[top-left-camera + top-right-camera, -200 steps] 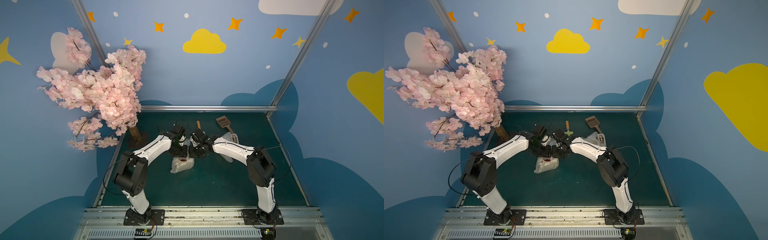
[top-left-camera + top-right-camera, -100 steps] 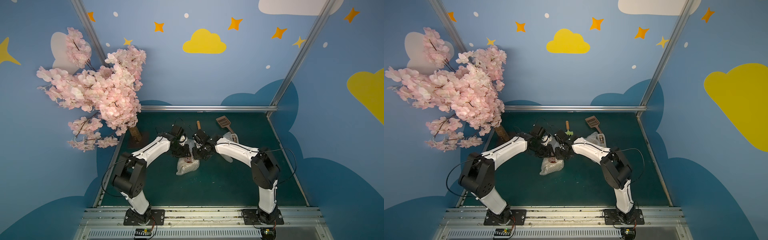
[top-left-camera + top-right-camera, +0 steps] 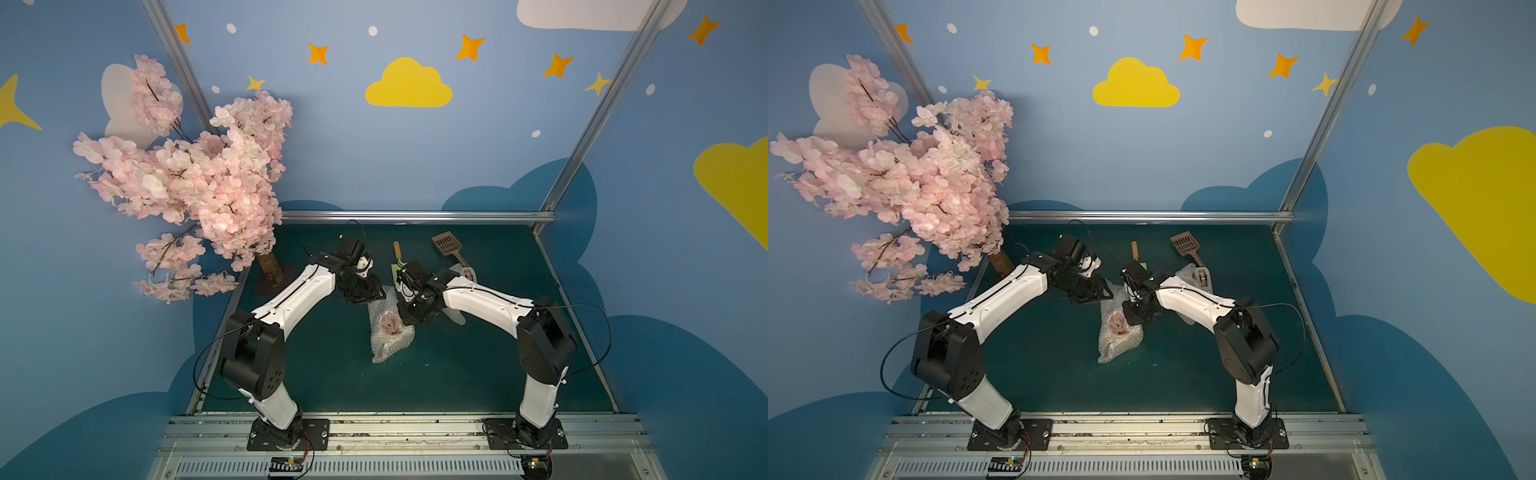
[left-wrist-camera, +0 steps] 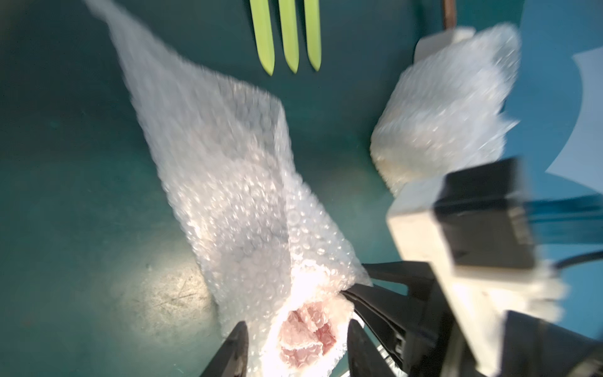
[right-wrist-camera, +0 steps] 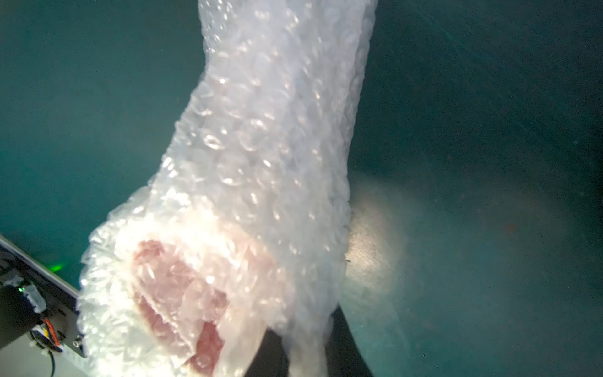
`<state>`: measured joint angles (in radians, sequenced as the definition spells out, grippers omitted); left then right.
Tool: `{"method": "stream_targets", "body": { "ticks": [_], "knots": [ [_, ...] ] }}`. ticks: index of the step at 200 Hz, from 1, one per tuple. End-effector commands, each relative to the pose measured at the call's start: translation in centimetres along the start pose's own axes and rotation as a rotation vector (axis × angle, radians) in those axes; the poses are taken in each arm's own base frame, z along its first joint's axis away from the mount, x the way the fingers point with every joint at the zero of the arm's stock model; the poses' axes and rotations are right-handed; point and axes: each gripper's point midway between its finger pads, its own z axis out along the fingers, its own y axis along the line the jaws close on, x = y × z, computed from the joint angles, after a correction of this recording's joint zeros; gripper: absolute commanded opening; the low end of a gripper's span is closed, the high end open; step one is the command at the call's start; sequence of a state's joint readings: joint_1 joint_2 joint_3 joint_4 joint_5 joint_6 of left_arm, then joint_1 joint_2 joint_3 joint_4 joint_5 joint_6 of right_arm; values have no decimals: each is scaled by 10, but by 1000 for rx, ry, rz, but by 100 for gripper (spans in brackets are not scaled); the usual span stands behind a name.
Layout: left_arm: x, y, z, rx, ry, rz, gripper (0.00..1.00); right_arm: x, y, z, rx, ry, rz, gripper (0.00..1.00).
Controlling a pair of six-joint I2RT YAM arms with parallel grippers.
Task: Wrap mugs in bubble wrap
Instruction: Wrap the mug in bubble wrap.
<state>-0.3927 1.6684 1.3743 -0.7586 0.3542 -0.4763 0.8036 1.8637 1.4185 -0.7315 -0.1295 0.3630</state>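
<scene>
Shifted rightward since a second ago, the translucent bubble wrap sheet (image 3: 390,349) bundles the cream-white ceramic mug with a red inside (image 3: 388,326) at frame centre. My right gripper (image 5: 303,341) pinches the wrap. My left gripper (image 4: 297,324) stands spread above its upper end.

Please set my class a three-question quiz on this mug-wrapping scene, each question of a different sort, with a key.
1. True or false: the left claw is clamped shut on the green fork.
2. Multiple choice: what does the right claw pinch? A) the bubble wrap B) the brown scoop C) the tree trunk
3. Fill the gap: through the wrap, the inside of the mug shows ___.

Key
1. False: its jaws stand open, above the wrap's upper end, clear of the mug.
2. A
3. red
</scene>
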Motion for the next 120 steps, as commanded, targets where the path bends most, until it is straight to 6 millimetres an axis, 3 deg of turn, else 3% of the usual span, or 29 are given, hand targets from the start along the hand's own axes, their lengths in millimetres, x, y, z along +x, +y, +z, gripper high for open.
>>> {"method": "stream_targets", "body": {
  "ticks": [1,20,69,120],
  "knots": [
    [1,19,-1,-71,21,-47,50,15,-3,-8,-33,51,-107,0],
    [-3,40,3,-93,19,-116,52,18,-2,-11,-64,66,-176,0],
    [-9,83,40,-92,-5,-217,61,19,-4,-16,-110,68,-240,0],
    [-27,95,46,37,-139,-273,67,24,-7,-13,-97,87,-255,0]
  ]
}}
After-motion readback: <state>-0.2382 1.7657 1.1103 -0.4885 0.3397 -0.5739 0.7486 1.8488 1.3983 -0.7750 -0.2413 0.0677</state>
